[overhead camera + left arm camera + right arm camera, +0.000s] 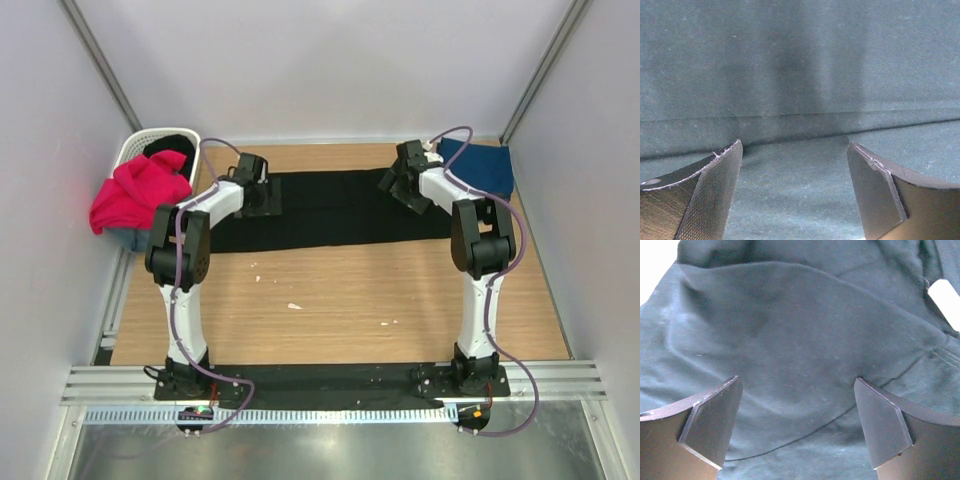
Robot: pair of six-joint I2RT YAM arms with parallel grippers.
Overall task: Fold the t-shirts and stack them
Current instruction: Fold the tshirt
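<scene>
A large black t-shirt point(330, 215) lies folded in a long band across the far half of the table. My left gripper point(262, 192) is open just above its left end; the left wrist view shows the cloth point(800, 75) filling the frame, with a fold edge between the fingers point(722, 175). My right gripper point(398, 182) is open over the shirt's right end, and the right wrist view shows rumpled cloth point(800, 340) with a curved edge below it. A navy blue t-shirt point(480, 165) lies folded at the far right corner. A magenta-red t-shirt point(140, 190) hangs over the basket.
A white lattice laundry basket point(135, 150) stands at the far left corner of the table, with dark and light blue cloth in it. Small white specks point(294, 306) lie on the wooden table point(350, 300). Grey walls close in the cell.
</scene>
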